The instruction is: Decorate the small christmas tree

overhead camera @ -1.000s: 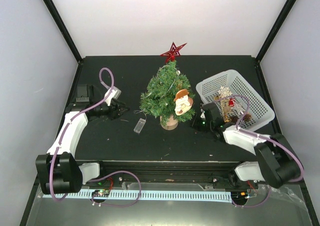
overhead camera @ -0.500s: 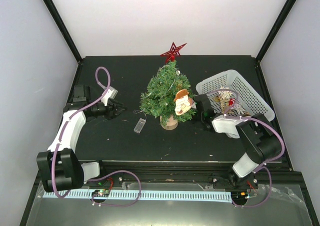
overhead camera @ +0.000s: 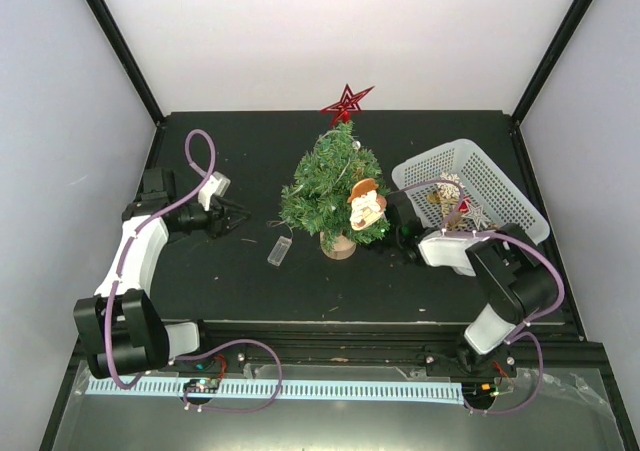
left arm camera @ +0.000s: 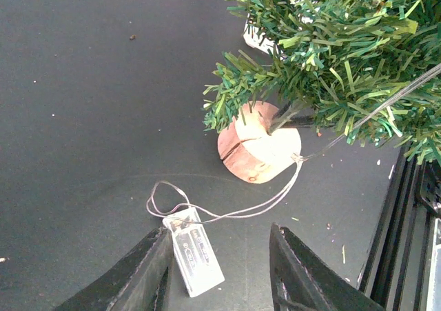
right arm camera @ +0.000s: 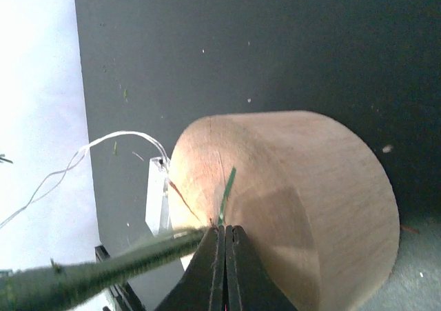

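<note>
The small christmas tree (overhead camera: 333,183) stands mid-table on its round wooden stump (overhead camera: 339,245). It carries a red star (overhead camera: 347,102) on top, a light wire, and a figure ornament (overhead camera: 366,203). The wire's clear battery pack (overhead camera: 280,250) lies left of the stump. My left gripper (overhead camera: 242,221) is open and empty, left of the pack. In the left wrist view the pack (left arm camera: 197,253) lies by my left finger, with the stump (left arm camera: 260,143) beyond the gripper (left arm camera: 218,232). My right gripper (overhead camera: 384,238) is shut, with its tips (right arm camera: 224,229) right at the stump's side (right arm camera: 303,201). A thin green needle sticks up at the tips.
A white basket (overhead camera: 500,181) with several ornaments stands right of the tree, tilted. A green branch (right arm camera: 96,273) crosses low in the right wrist view. Black frame posts rise at the table's back corners. White walls close in the sides and back.
My right gripper has moved left from beside the basket to the tree's stump. My left arm has drawn back slightly to the left.
</note>
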Motion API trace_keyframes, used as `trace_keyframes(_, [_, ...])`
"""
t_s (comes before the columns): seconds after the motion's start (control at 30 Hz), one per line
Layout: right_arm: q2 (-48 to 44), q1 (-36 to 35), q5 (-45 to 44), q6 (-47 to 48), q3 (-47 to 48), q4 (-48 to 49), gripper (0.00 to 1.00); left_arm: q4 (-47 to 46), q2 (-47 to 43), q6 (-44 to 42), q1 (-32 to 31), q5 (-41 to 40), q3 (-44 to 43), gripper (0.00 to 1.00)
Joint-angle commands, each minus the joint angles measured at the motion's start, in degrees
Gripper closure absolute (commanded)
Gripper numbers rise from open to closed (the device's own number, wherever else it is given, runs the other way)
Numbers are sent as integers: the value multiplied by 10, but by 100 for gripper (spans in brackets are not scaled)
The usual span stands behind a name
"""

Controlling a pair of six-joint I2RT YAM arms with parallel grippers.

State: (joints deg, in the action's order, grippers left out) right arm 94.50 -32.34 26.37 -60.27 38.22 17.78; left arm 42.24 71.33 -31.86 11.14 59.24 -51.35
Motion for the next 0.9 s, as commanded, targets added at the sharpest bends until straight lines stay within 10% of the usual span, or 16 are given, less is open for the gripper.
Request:
trace_keyframes(0.0, [-20,-2,18,17,-23,-27,99,16,1,-22,6,26,-22,60])
trace_keyframes(0.87, [-92,-1,87,67,-83,-86,99,34,-20,-28,12,25,-19,56])
